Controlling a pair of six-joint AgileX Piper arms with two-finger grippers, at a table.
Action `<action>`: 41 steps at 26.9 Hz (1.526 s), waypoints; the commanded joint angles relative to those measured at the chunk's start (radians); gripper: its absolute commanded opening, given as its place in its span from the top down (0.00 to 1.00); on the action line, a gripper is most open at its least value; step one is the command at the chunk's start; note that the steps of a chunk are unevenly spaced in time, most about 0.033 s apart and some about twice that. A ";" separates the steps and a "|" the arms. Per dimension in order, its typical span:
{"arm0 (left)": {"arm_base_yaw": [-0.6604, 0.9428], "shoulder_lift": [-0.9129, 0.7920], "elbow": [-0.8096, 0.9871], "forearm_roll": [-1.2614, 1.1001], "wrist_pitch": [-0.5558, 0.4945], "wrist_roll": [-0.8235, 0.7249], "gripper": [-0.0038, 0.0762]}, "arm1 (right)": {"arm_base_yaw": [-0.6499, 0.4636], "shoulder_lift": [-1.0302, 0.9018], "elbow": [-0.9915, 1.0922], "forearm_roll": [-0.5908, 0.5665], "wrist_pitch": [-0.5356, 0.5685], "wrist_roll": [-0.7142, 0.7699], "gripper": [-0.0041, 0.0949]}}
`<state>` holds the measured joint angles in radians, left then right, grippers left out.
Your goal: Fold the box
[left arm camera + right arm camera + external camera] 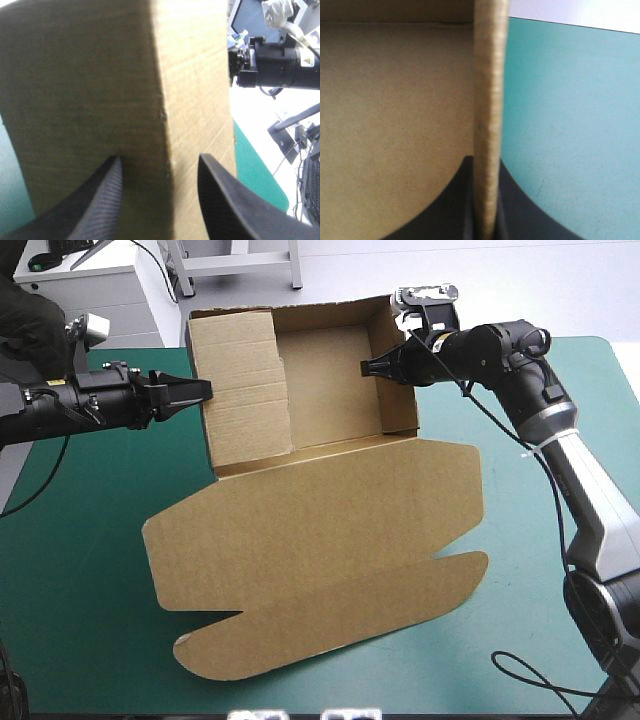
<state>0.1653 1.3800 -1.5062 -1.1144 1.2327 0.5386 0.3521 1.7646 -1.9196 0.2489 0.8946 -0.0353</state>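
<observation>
The right gripper (372, 367) is all but closed on the right wall (400, 370) of the box (320, 530). Its own camera shows the wall's edge running straight up between the two black fingers (520, 220), with the brown inside of the tray on one side and bare teal-green cover (570, 125) on the other. The left gripper (200, 390) is open and holds nothing. Its fingertips (100, 210) stand apart at the outer face of the left wall (240, 390), one on either side of an upright crease, and it is unclear whether they touch the board. That wall fills most of the left wrist view and hides the tray behind it, leaving only part of the right arm (280, 65) and a strip of cover visible past it. Only the high view shows the whole box: an open tray toward the table's far edge, held by the right gripper. Its lid (300, 570) hangs open above the cover, stretching toward the near edge.
</observation>
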 commanded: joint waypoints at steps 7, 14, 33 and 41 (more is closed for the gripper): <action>-0.007 -0.031 -0.025 0.010 0.052 -0.002 0.47 | 0.031 -0.035 -0.029 0.013 -0.085 0.035 0.97; -0.007 -0.031 -0.025 0.139 -0.033 -0.089 0.50 | 0.106 -0.034 -0.031 -0.049 -0.130 0.079 0.96; -0.083 -0.031 -0.025 0.599 -0.165 -0.316 0.54 | 0.182 -0.034 -0.169 -0.084 0.012 0.098 0.96; -0.085 -0.028 -0.025 0.602 -0.176 -0.341 0.96 | 0.182 -0.014 -0.169 -0.165 0.063 0.121 0.96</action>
<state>0.0854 1.3788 -1.5062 -0.4830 1.1074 0.1998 0.5344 1.7947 -2.0496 0.0957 0.9887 0.0694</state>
